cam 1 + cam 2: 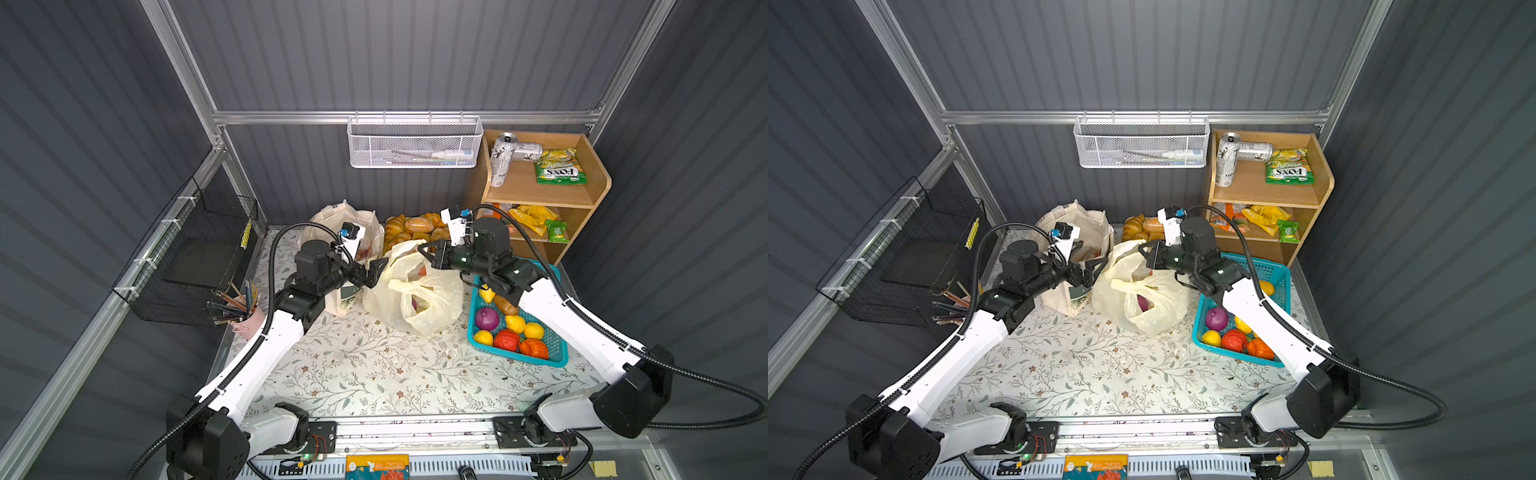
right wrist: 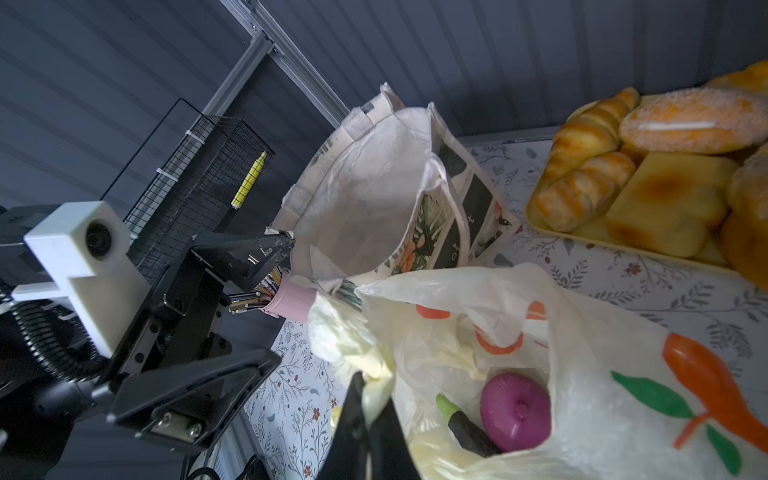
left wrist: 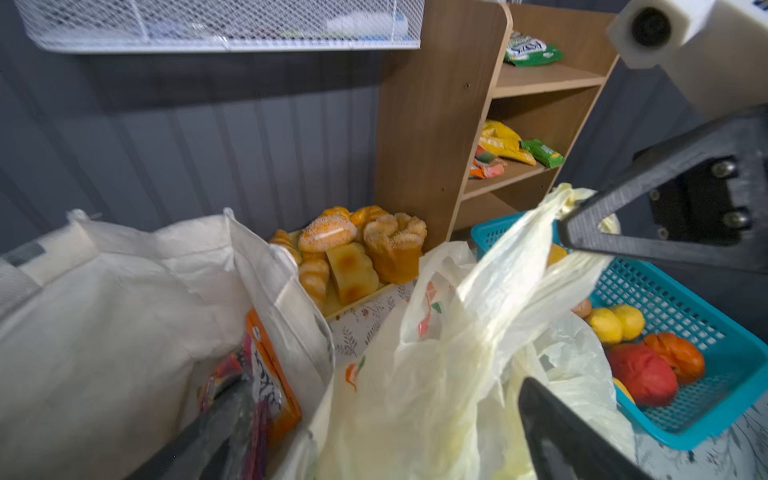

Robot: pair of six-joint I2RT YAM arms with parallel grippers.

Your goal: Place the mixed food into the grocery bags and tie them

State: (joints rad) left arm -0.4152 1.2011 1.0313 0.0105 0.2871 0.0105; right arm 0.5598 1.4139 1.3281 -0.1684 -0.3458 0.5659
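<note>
At nine o'clock on the flowered tabletop stands one pink cup [image 1: 249,320] of pencils, too bunched to count. My left claw [image 1: 375,273] hangs at about eleven o'clock, its two black jaws spread wide with nothing between them. It sits in the gap between the two bags.

To its left is the one beige canvas tote with a dark green print [image 1: 328,220], standing open. Inside it the left wrist view shows one glossy orange candy packet [image 3: 274,365] and a reddish packet [image 3: 218,376]. Both are blurred and half buried, so I cannot tell how many lie there.

Just past centre toward twelve o'clock sits the one thin, crinkly cream-yellow plastic bag [image 1: 419,303], just beside the tote. In it I count two things: one purple toy onion [image 2: 515,411] and one dark eggplant [image 2: 467,428], its far end hidden under a fold. My right claw [image 2: 368,399] is pressed together, pinching a twisted loop handle [image 3: 536,237] of that bag above its mouth.

At twelve o'clock a heap of toy breads [image 1: 415,227] overlaps too much to count. At three o'clock one turquoise plastic basket [image 1: 519,360] holds a second purple onion [image 1: 487,318], four lemons [image 1: 515,323], two red-orange fruits [image 1: 506,340] and one brown roll [image 1: 505,305]. My right arm covers its far corner.
</note>
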